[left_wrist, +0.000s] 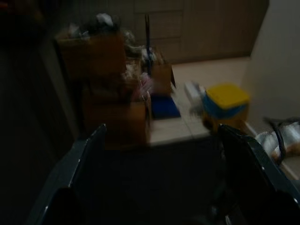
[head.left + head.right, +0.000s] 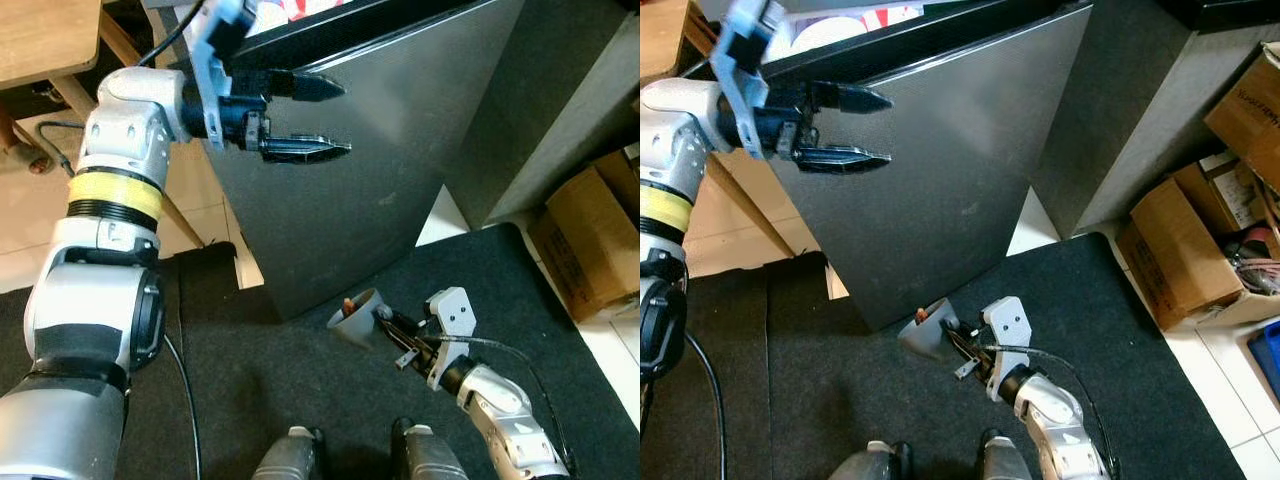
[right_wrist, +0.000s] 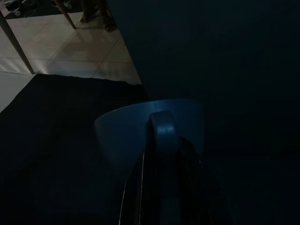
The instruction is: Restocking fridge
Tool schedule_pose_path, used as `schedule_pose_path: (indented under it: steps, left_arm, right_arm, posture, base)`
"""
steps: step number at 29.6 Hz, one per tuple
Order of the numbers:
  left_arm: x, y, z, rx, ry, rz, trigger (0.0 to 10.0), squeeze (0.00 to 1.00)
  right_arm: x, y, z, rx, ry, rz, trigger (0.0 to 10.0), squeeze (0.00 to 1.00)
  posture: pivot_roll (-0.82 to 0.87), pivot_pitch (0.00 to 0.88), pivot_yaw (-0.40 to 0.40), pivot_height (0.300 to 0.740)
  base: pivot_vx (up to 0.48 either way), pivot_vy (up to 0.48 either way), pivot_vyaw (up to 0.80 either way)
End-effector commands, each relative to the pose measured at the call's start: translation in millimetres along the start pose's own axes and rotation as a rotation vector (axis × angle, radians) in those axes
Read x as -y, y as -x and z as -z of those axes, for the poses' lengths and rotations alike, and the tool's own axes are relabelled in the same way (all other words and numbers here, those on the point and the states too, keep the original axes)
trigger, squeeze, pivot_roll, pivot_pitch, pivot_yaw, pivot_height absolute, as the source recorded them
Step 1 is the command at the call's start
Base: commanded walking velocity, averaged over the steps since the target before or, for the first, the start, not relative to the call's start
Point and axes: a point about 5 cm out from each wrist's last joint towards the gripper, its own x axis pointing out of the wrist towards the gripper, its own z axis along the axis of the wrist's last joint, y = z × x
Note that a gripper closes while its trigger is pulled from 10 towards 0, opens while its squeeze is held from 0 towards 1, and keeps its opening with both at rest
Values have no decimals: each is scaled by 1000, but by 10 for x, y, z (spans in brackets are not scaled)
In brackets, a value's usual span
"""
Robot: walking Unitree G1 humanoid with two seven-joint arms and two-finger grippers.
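Right wrist view: blue cup [image 3: 140,129] held in right gripper [image 3: 164,154].

Cup [image 3: 149,126] contents: a small orange thing, too small to name
Left wrist view: blurred boxes [image 1: 117,89]
Fridge door [image 2: 380,150]: top edge in view

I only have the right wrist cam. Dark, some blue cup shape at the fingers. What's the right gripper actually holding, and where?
Observer: The right gripper is shut on the handle of a cup, low over the dark mat, just in front of the fridge door.
Operator: Anything in the cup?
Observer: A small reddish thing shows at its rim; I can't tell what it is.
Operator: Left arm?
Observer: The left gripper is raised at the door's upper part, fingers open, holding nothing.
Operator: Door open?
Observer: It stands ajar; packages show over its top edge.
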Motion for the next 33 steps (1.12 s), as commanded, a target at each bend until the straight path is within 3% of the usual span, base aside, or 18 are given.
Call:
schedule_pose_path:
  steps: [1,2,4,5,6,7,9,10,11,13,15,16,19,24,29,30,31,33]
  left_arm:
    - [-14,-23,-153,52,-47,-14,10000,0]
    - [-66,13,-248,92,-75,-101,10000,0]
    - [-66,13,-248,92,-75,-101,10000,0]
    - [-146,85,-395,159,-90,-248,6039,0]
    - [-146,85,-395,159,-90,-248,6039,0]
    - [-190,147,-482,193,-96,-333,4588,0]
    - [-190,147,-482,193,-96,-333,4588,0]
    - [-221,227,-548,206,-116,-413,0,0]
    - [-235,345,-613,221,-136,-494,0,0]
    - [-235,345,-613,221,-136,-494,0,0]
    - [-191,605,-672,220,-179,-613,0,0]
    - [-191,605,-672,220,-179,-613,0,0]
    - [-26,913,-661,219,-185,-699,0,0]
    - [141,1134,-669,251,-175,-764,0,0]
    - [340,1498,-514,235,-147,-956,0,0]
    - [340,1498,-514,235,-147,-956,0,0]
    - [387,1666,-419,231,-119,-1048,0,0]
    - [433,1779,-355,229,-97,-1113,0,0]
  right_arm:
    - [-1,36,68,-19,-3,5,10000,0]
    - [1,32,65,-18,-2,5,10000,0]
    - [1,32,65,-18,-2,5,10000,0]
    - [5,24,60,-16,-1,5,10000,0]
    - [5,24,60,-16,-1,5,10000,0]
    - [6,20,59,-16,-1,5,10000,0]
    - [6,20,59,-16,-1,5,10000,0]
    - [5,14,59,-15,-2,5,10000,0]
    - [2,9,59,-14,-2,6,10000,0]
    - [2,9,59,-14,-2,6,10000,0]
    - [-5,2,63,-12,-6,8,10000,0]
    - [-5,2,63,-12,-6,8,10000,0]
    - [-10,-12,80,-15,-9,2,10000,0]
    - [-4,-42,74,-14,-9,-6,10000,0]
    - [-25,-76,77,-12,-13,-19,10000,0]
    - [-25,-76,77,-12,-13,-19,10000,0]
    - [-28,-78,83,-14,-14,-21,10000,0]
    - [-29,-81,87,-15,-15,-23,10000,0]
  posture:
    - [-126,258,47,740]
    - [-126,254,47,740]
    - [-126,254,47,740]
    - [-123,254,48,740]
    - [-123,254,48,740]
    - [-122,254,49,740]
    - [-122,254,49,740]
    - [-120,253,51,740]
    - [-121,252,52,740]
    - [-121,252,52,740]
    - [-109,252,48,740]
    - [-109,252,48,740]
    - [-92,248,39,740]
    - [-70,244,37,740]
    - [-54,242,32,740]
    - [-54,242,32,740]
    - [-50,243,29,740]
    - [-49,242,28,740]
  base:
    - [0,0,0]
    - [0,0,0]
    - [0,0,0]
    - [0,0,0]
    - [0,0,0]
    - [0,0,0]
    - [0,0,0]
    - [0,0,0]
    - [0,0,0]
    - [0,0,0]
    - [0,0,0]
    - [0,0,0]
    - [0,0,0]
    - [0,0,0]
    - [0,0,0]
    - [0,0,0]
    - [0,0,0]
    - [0,0,0]
